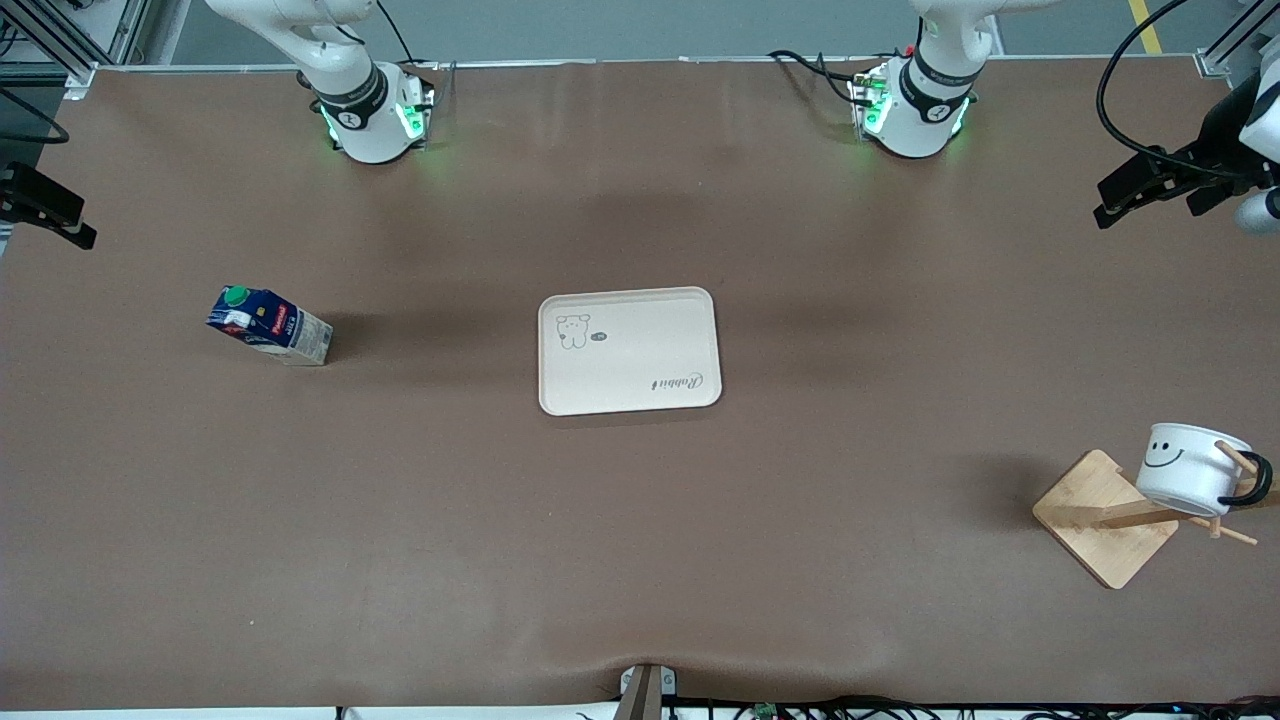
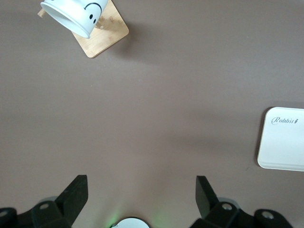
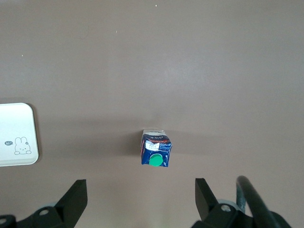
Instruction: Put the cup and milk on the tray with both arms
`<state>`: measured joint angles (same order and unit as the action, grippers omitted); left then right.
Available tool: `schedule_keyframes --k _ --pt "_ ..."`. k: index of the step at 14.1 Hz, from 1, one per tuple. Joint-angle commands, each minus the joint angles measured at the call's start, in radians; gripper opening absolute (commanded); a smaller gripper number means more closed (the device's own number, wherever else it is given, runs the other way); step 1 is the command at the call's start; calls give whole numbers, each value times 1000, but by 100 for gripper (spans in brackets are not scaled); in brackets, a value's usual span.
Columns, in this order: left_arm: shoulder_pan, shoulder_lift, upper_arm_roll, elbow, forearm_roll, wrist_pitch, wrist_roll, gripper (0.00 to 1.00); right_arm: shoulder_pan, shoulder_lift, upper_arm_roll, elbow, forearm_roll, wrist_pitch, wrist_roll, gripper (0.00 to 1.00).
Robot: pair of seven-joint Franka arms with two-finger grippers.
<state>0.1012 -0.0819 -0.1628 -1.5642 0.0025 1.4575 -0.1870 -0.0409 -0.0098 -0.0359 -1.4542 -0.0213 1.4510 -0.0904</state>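
Farthest from me, cup (image 1: 1190,468) hangs on its rack (image 1: 1108,517); I hold both jaws wide, empty, high over milk (image 3: 156,154) and tabletop (image 1: 640,560), tray (image 1: 629,350) bare

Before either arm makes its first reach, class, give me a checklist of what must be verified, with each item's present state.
1. Tray bare, ready for both items: ok.
2. Milk standing upright toward the right arm's end: ok.
3. Cup free to lift: not ok, it hangs on the wooden rack.
4. Left gripper open, high over the table: ok.
5. Right gripper open above the milk: ok.
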Motion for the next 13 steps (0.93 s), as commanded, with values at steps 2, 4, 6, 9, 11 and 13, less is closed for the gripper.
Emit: schedule_keyframes --k 2,4,6,9,11,13 --pt "-1 11 -1 24 -1 -16 9 100 -2 11 1 26 3 -18 -11 100" --pt "-6 25 -1 26 1 -16 9 100 0 11 1 26 3 -18 -11 100" --pt "-9 36 -1 27 1 -16 5 100 0 11 1 26 3 -18 -11 100" --pt "-14 42 -3 26 -1 -16 -5 100 1 11 1 26 3 -18 -11 100" --pt "-37 54 -11 24 -1 -14 -20 100 1 11 1 26 3 -20 -11 100" --pt "-38 60 -23 21 -1 -11 -28 100 0 11 1 26 3 -21 -11 100"
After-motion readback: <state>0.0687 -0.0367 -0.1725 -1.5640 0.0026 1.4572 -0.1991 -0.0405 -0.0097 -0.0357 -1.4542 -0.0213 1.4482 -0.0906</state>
